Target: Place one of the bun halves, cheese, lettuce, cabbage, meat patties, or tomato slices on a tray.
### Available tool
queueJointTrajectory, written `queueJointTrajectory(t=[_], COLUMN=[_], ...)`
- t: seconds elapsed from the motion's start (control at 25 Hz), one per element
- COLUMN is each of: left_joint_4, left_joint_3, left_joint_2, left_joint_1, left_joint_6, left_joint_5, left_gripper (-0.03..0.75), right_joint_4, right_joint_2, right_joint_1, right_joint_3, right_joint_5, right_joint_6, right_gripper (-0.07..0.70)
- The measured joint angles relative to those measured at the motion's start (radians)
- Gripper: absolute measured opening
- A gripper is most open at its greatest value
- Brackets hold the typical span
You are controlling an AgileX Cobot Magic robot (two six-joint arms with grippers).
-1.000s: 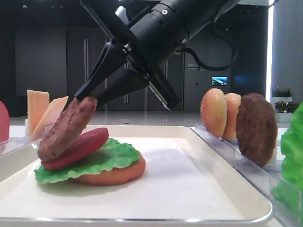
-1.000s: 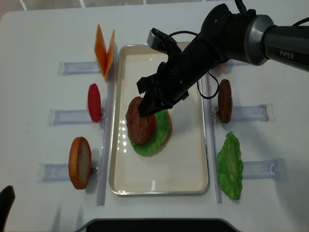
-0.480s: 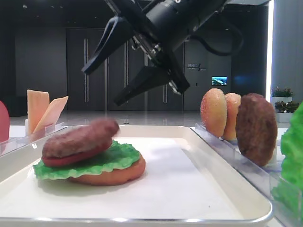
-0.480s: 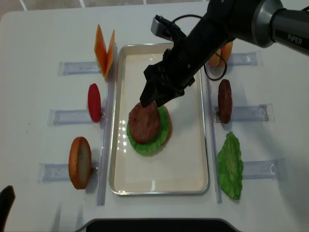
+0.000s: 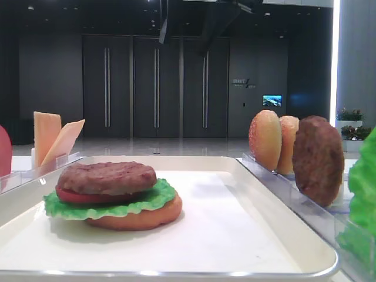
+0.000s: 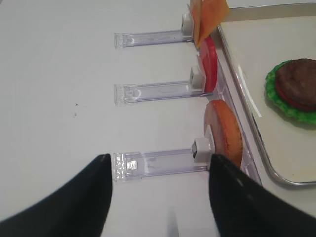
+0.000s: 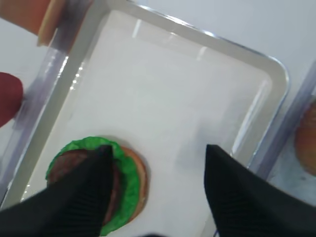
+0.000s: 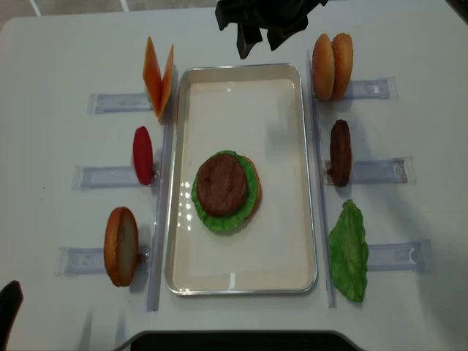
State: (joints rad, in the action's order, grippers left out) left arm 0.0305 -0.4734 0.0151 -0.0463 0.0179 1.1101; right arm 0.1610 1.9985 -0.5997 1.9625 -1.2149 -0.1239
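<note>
Meat patty (image 8: 222,183) lies flat on top of the stack in the tray (image 8: 285,241), nothing touching it. Stack, bottom up: bun half (image 5: 141,217), lettuce (image 5: 147,200), tomato slice (image 5: 76,197), patty. It sits left of the tray's middle in the overhead view, well inside the rim.

Right gripper (image 7: 155,170) hangs high above the tray with its jaws spread wide and nothing between them; from overhead it shows only at the far edge of the counter (image 8: 58,51). Left gripper (image 6: 158,180) hovers over the left side of the counter, jaws apart and empty, beside the rack with a spare bun half (image 8: 121,246).

Progress, judged from the layout: this placement looks done. The patty is released and resting level.

Left in the racks:
- cheese slices (image 8: 159,75) and a second tomato slice (image 8: 142,155), left of the tray
- two bun halves (image 8: 333,66), another patty (image 8: 340,152) and a lettuce leaf (image 8: 349,252), right of the tray

If the burger is to be carried on, cheese or a top bun half would be a likely next piece.

Writing: none readable on the tray, racks or food. A small lit screen shows on the far wall in the low view; its content is too small to read.
</note>
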Motion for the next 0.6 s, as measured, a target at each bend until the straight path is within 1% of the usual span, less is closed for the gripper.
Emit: queueJointTrajectory(t=[0.08,0.12,0.24,0.32,0.44,0.48,0.6], left_joint_4=[0.000,0.000,0.000,0.000,0.000,0.000,0.000], left_joint_3=[0.000,0.000,0.000,0.000,0.000,0.000,0.000], left_joint_2=[0.000,0.000,0.000,0.000,0.000,0.000,0.000], left_joint_1=[0.000,0.000,0.000,0.000,0.000,0.000,0.000], left_joint_6=[0.000,0.000,0.000,0.000,0.000,0.000,0.000], left_joint_5=[0.000,0.000,0.000,0.000,0.000,0.000,0.000], left_gripper=[0.471,0.471,0.471,0.471,0.471,0.471,0.471], right_joint_4=[-0.034,-0.037,-0.043,-0.072,-0.112,-0.121,-0.161], right_joint_2=[0.000,0.000,0.000,-0.002,-0.019,-0.025,-0.045], right_joint_1=[0.015,0.040,0.167,0.277,0.415,0.454,0.524], right_joint_3=[0.001,0.001,0.001,0.001,0.001,0.001,-0.002], right_joint_5=[-0.001,-0.002,-0.003,-0.003,-0.003,-0.003,-0.003], right_joint_6=[-0.010,-0.012,-0.005,0.000,0.012,0.015,0.019], right_gripper=[0.391,0.391,0.391,0.391,0.384,0.381,0.377])
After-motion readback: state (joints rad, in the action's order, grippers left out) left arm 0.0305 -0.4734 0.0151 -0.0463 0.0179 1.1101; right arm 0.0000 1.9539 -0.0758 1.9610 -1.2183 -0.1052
